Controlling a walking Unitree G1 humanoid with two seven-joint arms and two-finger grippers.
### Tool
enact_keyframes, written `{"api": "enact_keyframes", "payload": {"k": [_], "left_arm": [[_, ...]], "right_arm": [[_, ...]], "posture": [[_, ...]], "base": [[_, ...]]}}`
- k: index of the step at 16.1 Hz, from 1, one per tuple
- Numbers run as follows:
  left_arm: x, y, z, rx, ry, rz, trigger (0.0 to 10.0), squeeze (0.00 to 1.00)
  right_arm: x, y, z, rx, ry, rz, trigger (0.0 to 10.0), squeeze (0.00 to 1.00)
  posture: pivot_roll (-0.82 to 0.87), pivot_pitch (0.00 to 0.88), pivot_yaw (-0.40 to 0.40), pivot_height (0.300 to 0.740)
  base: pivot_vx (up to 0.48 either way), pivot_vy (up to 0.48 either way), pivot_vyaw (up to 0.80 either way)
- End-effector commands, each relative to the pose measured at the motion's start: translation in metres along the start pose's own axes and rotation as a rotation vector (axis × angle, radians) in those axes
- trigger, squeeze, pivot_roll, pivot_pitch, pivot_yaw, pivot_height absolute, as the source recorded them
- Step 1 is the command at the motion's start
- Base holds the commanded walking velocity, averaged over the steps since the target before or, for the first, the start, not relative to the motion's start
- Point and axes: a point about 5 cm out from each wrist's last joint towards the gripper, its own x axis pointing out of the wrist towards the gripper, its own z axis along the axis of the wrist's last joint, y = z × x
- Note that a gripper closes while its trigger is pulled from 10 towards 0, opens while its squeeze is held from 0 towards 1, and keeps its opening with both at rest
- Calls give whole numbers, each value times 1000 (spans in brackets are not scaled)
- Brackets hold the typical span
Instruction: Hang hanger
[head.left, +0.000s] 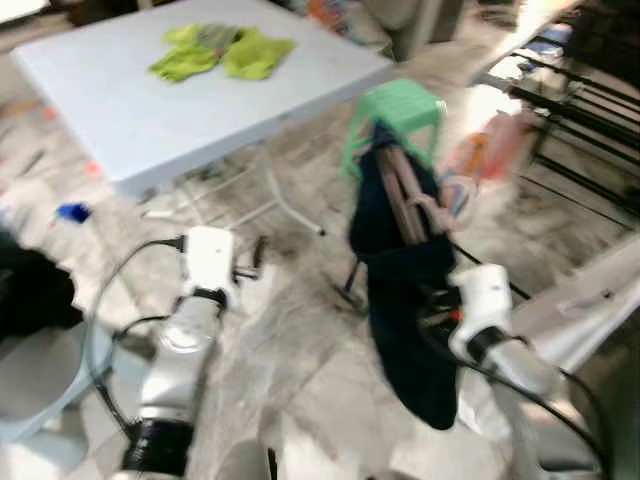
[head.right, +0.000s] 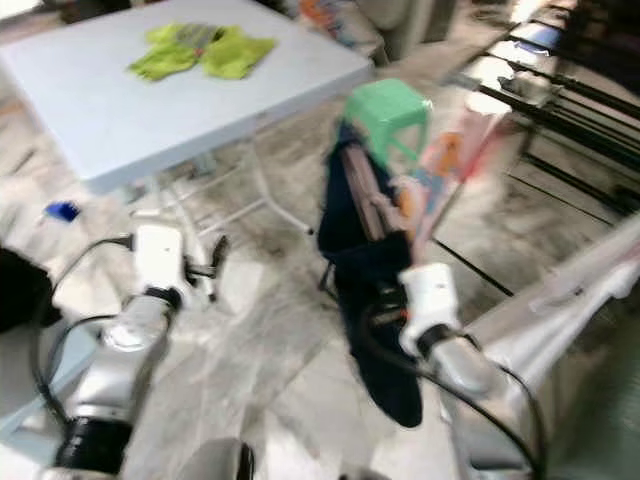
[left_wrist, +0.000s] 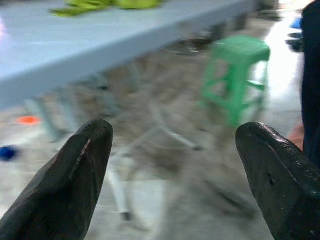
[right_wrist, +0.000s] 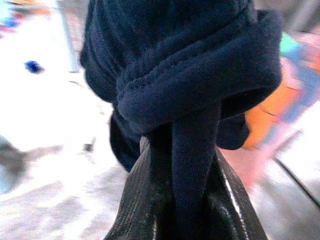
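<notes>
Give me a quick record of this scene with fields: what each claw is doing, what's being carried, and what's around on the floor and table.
right claw: shut on dark navy garment, which is draped over a pale pink hanger
left claw: open, holding nothing, raised above the floor
table: white folding table with a yellow-green cloth on top
floor: green plastic stool behind the garment
image: blurred
</notes>
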Motion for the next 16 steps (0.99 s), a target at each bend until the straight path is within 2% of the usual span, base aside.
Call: {"api": "enact_keyframes", "payload": {"k": [1,6,10,13,16], "left_arm": [[1,-4,2,1,-16,-10,10000,0],[-4,6,-7,-6,27,6,10000,0],[-4,5,-7,-21,21,-10,10000,0],[-5,3,-5,-34,3,-38,10000,0],[-3,2,-4,-43,1,-45,10000,0]], "right_arm": [[-2,-5,11,-22,-59,-7,10000,0],[-3,-5,9,-41,-63,7,10000,0],[-2,-3,10,-43,-73,19,10000,0],[-2,-4,8,-59,-65,22,10000,0],[-2,-4,8,-84,-66,32,10000,0]], "posture": [[-46,25,-10,740],[-47,19,-5,740],[-45,17,-8,740],[-44,15,-9,740],[-49,27,-8,740]], "base": [[0,0,800],[0,0,800],[0,0,800],[195,0,0],[414,0,0]]}}
